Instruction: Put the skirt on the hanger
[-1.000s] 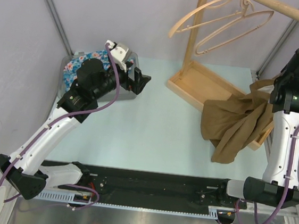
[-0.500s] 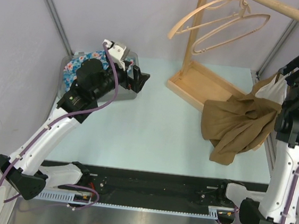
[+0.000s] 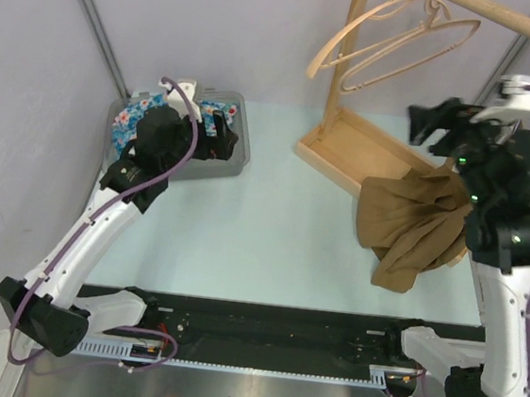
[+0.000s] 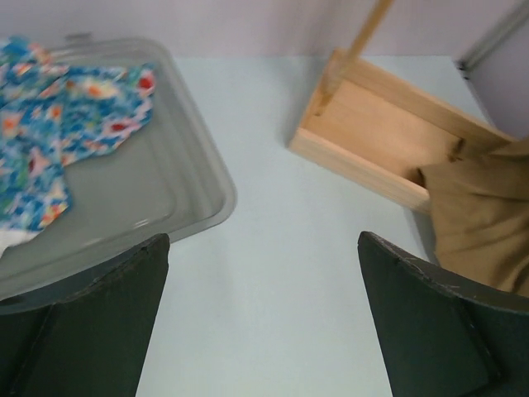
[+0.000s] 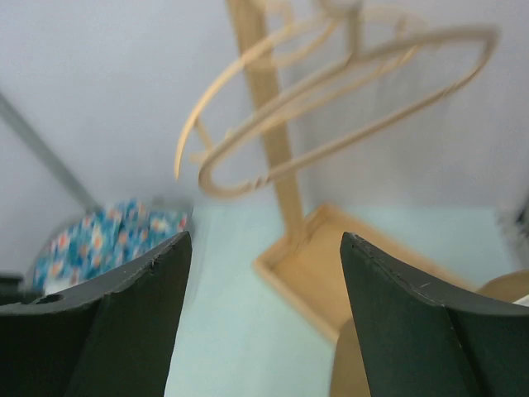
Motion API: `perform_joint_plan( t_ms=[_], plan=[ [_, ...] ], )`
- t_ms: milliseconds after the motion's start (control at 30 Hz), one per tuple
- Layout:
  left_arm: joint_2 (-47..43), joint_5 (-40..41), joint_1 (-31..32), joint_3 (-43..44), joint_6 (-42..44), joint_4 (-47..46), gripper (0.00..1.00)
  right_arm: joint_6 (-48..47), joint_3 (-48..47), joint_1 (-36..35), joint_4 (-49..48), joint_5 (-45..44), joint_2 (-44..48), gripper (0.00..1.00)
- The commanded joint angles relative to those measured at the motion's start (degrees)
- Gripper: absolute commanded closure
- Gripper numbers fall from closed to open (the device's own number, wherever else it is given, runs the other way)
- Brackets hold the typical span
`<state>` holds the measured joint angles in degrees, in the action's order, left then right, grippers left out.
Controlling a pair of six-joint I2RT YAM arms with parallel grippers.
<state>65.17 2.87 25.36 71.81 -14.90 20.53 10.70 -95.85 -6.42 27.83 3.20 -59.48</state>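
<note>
Skirt: brown, crumpled in a heap at the right of the surface; no gripper holds it.
Skirt support: far part lies over the near right end of the rack's base tray, the rest on the surface.
Skirt axis: long axis runs from far right at the tray toward the near left, narrowing to a loose tip nearest the arm bases.
Hanger: pale wood, hung from the rod at the top right, high above the tray and bare. Its long axis slopes down to the left. A second curved arm beside it may be another hanger; cannot tell.
Post: upright from the tray's far left, crossing behind the hanger's left end in the top view.
Right gripper: held in the air between skirt and hanger, fingers spread wide with nothing between them, facing the hanger and post.
Right arm: overlaps the skirt's right edge in the top view.
Left gripper: wide apart and empty, over the near right corner of the bin.
Bin: grey, far left, well apart from the skirt, with a floral cloth inside.
Between bin and tray: bare pale surface.
</note>
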Motion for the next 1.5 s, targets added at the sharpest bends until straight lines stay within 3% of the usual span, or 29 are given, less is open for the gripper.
perform_joint_plan(
  t_ms=[0, 133, 267, 400, 567, 933, 1000, 1100, 1133, 1200, 1233, 1300, 1333, 1467],
  plan=[
    [1.4, 2.1, -7.3, -1.1, -6.5, 1.3, 0.0, -0.3, 8.2, -9.6, 1.9, -5.1, -5.5, 0.23],
    [5.7, 4.3, -12.3, 0.3, -8.2, 1.4, 0.0, 1.2, 11.0, -14.2, 3.2, -7.7, -10.8, 0.26],
    [11.5, 15.5, -15.9, -0.1, -9.0, 0.0, 0.0, 4.3, 19.1, -16.8, -5.0, -3.2, -12.0, 0.26],
    [17.4, 23.5, -19.8, -0.9, -11.9, -0.8, 0.01, 4.9, 20.5, -19.2, -6.7, -0.8, -16.4, 0.26],
    [25.6, 25.1, -24.8, 0.5, -13.3, -3.4, 0.02, 3.7, 21.4, -20.0, -8.0, 0.4, -19.6, 0.26],
    [45.3, 28.3, -30.9, 14.2, -16.7, -3.0, 0.03, 2.9, 22.1, -19.8, -10.8, 2.8, -26.1, 0.26],
    [46.7, 26.3, -31.7, 16.2, -16.7, -4.4, 0.1, 3.6, 22.1, -19.5, -11.6, 2.9, -27.1, 0.26],
    [48.8, 23.8, -32.0, 18.1, -16.5, -6.5, 0.31, 4.0, 22.1, -19.2, -12.4, 3.9, -27.8, 0.26],
    [49.3, 22.5, -31.9, 18.4, -16.3, -7.1, 0.48, 4.0, 22.0, -19.2, -12.5, 3.8, -27.8, 0.26],
    [49.3, 21.7, -31.9, 18.5, -16.2, -7.8, 0.64, 4.2, 22.1, -18.9, -12.9, 3.7, -28.1, 0.26],
    [49.0, 21.2, -31.9, 18.2, -16.2, -8.1, 0.82, 4.2, 22.1, -18.9, -12.9, 3.7, -28.1, 0.26],
    [47.1, 20.2, -31.9, 16.4, -16.2, -8.9, 0.95, 4.4, 22.1, -18.8, -13.1, 3.9, -28.1, 0.26],
    [46.2, 19.5, -31.8, 15.6, -16.0, -9.6, 1.0, 4.6, 22.0, -18.8, -13.1, 4.0, -28.1, 0.26],
    [38.3, 14.7, -30.7, 9.8, -14.0, -12.4, 1.0, 5.1, 22.0, -18.9, -13.2, 3.7, -28.1, 0.27]
  ],
)
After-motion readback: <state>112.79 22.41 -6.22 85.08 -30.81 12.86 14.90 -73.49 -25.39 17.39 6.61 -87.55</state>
